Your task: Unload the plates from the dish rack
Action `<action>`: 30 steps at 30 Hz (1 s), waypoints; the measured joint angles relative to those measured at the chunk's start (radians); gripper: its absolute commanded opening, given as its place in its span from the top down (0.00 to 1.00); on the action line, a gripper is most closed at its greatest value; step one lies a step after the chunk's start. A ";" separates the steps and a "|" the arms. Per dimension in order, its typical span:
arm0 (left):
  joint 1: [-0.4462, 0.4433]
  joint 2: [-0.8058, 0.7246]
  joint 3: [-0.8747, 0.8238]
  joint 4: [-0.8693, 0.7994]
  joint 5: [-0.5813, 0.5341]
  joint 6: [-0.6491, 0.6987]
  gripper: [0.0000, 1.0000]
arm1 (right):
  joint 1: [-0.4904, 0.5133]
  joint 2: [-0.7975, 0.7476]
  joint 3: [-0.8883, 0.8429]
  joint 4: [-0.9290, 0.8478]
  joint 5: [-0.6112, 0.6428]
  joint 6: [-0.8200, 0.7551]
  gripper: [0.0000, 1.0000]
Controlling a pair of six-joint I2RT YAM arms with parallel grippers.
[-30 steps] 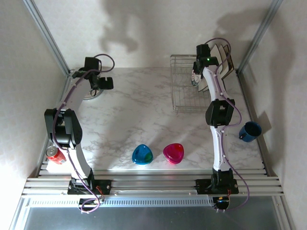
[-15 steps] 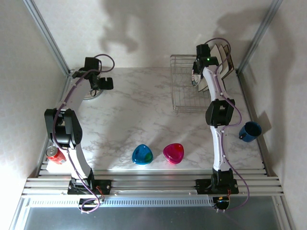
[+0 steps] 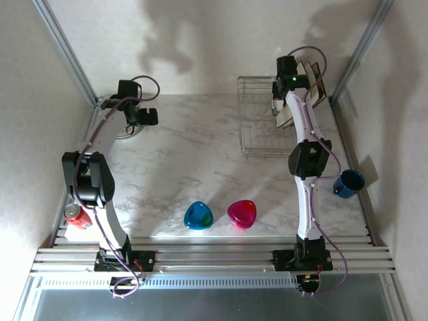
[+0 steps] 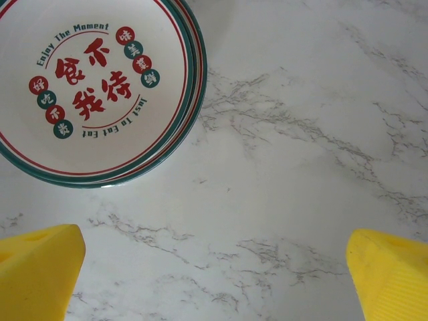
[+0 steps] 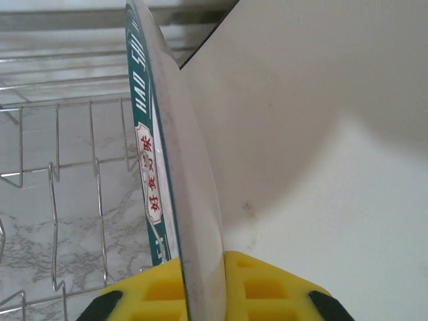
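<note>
My right gripper (image 5: 204, 284) is shut on the edge of a round white plate (image 5: 175, 167) with a green rim and red characters, held upright on edge inside the wire dish rack (image 5: 60, 174). A large cream plate (image 5: 321, 134) leans just behind it. From above, the right gripper (image 3: 278, 105) sits at the rack's (image 3: 257, 127) far right, next to the square plates (image 3: 311, 80). My left gripper (image 4: 214, 271) hangs open above bare marble, near a stack of round plates (image 4: 93, 87) with green and red rims. The top view puts the left gripper (image 3: 142, 116) beside that stack (image 3: 125, 132).
A blue dish (image 3: 198, 215) and a pink dish (image 3: 241, 213) lie near the front of the marble table (image 3: 187, 160). At the right edge stands a blue mug (image 3: 348, 182), and a red can (image 3: 78, 216) is at the left edge.
My right wrist has shifted slightly up and toward the back with the plate in its grip. The left arm has not moved.
</note>
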 measured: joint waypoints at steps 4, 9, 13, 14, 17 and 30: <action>0.000 0.000 0.000 -0.015 0.000 0.004 0.00 | 0.000 -0.054 0.000 -0.018 0.020 -0.015 1.00; 0.000 0.000 0.000 -0.043 0.001 0.009 0.00 | 0.013 -0.137 -0.025 -0.019 0.005 -0.026 1.00; -0.001 0.000 0.000 -0.066 0.004 0.011 0.01 | 0.032 -0.204 -0.058 -0.020 0.003 -0.035 1.00; -0.001 0.000 0.000 -0.068 0.005 0.011 0.00 | 0.036 -0.220 -0.068 -0.021 0.002 -0.037 1.00; -0.002 0.000 -0.003 -0.070 0.011 0.011 0.01 | 0.045 -0.268 -0.101 -0.019 -0.016 -0.042 1.00; -0.022 -0.001 -0.030 -0.073 0.019 0.011 0.00 | 0.050 -0.628 -0.614 0.078 -0.232 -0.002 1.00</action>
